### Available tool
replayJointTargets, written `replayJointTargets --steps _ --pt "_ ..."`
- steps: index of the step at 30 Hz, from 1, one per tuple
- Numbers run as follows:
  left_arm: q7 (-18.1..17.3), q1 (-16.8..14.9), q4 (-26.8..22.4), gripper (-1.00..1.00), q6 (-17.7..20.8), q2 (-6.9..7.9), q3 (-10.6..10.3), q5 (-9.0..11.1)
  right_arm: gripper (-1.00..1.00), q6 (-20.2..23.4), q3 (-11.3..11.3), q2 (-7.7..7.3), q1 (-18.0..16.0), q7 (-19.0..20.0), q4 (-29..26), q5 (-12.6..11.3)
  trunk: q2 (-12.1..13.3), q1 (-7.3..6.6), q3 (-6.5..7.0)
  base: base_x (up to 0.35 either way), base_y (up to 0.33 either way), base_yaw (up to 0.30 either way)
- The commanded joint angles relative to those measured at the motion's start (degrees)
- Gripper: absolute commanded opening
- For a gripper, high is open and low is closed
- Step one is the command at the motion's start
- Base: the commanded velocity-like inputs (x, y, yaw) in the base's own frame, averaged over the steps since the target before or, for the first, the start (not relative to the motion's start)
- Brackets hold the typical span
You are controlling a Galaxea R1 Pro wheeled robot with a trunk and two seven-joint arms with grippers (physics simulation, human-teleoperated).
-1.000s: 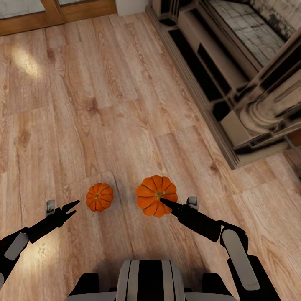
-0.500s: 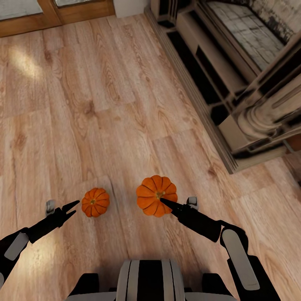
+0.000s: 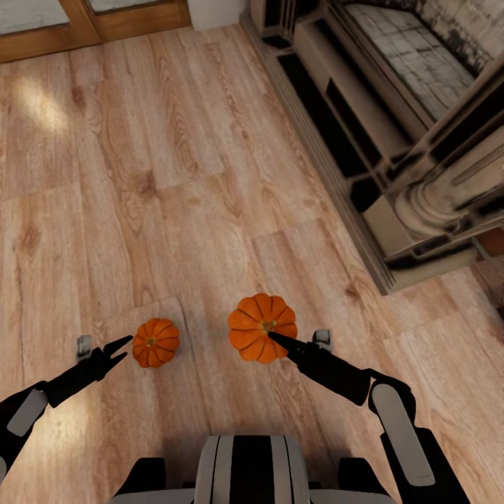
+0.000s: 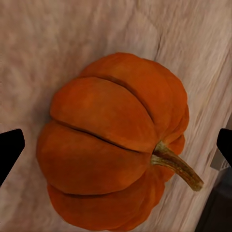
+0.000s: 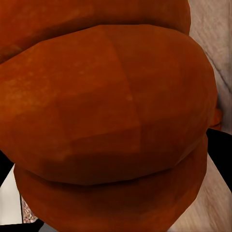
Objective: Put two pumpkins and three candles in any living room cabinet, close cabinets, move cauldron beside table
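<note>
Two orange ribbed pumpkins show in the head view. The smaller pumpkin [image 3: 155,342] lies on the wooden floor, just right of my left gripper [image 3: 119,351], whose fingers are spread open. In the left wrist view this pumpkin [image 4: 113,145] shows between the two dark fingertips [image 4: 9,154], its stem pointing sideways. The larger pumpkin [image 3: 262,327] hangs above the floor, and my right gripper [image 3: 274,339] is shut on its near side. Its orange skin [image 5: 106,116] crowds the right wrist view. No candles, cabinet, cauldron or table are in view.
A beige fireplace surround [image 3: 392,154] with a round column base [image 3: 434,203] runs along the right, its plinth edge [image 3: 364,259] standing out onto the floor. A wooden door frame [image 3: 105,24] lines the far wall. Open wooden floor [image 3: 140,175] stretches ahead.
The whole view has shifted: floor, fireplace and the small pumpkin slid slightly down and left, so the camera moved. Both grippers and the held pumpkin keep their places in the picture.
</note>
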Motion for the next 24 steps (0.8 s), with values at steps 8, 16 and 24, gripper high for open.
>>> replayJointTargets --steps 8,16,24 --pt "0.8 0.0 0.0 1.00 0.4 0.01 0.0 0.3 -1.00 0.3 -0.1 0.03 0.0 0.2 0.0 0.0 0.0 -0.01 -0.02 0.000 -0.013 0.000" --pt "3.5 0.0 0.0 1.00 0.4 -0.03 0.0 0.4 -1.00 0.3 -0.1 -0.01 0.0 0.2 0.0 0.0 0.0 -0.01 -0.02 0.000 -0.001 0.000" --pt "3.9 0.0 -0.1 1.00 0.4 -0.08 0.0 0.4 -1.00 0.3 -0.1 -0.04 0.0 0.2 0.0 0.0 0.0 -0.01 -0.02 0.000 0.000 0.000"
